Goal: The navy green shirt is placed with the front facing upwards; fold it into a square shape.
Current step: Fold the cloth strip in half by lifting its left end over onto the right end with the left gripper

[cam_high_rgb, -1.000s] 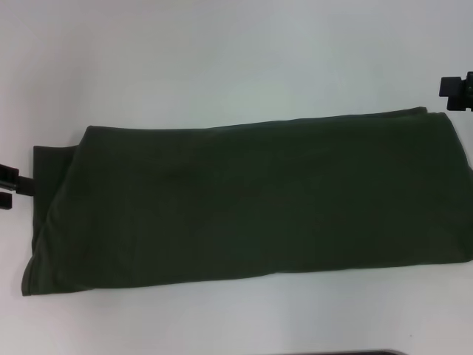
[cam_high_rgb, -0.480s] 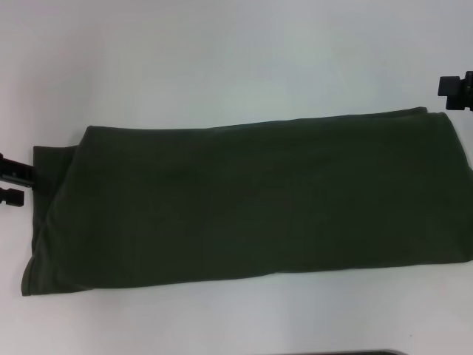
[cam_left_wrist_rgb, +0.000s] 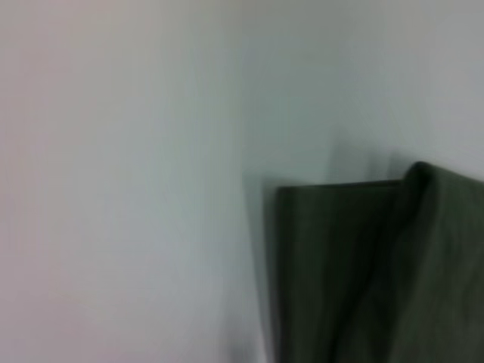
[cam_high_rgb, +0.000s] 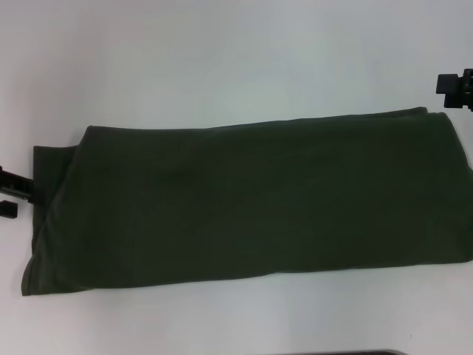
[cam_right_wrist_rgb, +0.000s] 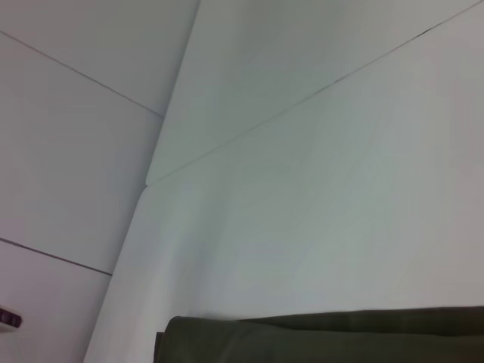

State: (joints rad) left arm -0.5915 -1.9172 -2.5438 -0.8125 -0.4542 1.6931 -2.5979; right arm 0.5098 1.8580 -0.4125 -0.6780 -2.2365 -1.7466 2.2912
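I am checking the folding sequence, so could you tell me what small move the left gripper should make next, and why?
Probably ease the left gripper inward onto the shirt's left end: the shirt lies as a long band, not square, and the gripper sits open just off that edge.

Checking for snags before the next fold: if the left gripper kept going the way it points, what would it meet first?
Probably the shirt: the left gripper sits at its left end, pointing inward at the protruding lower layer. Its height above the table is unclear.
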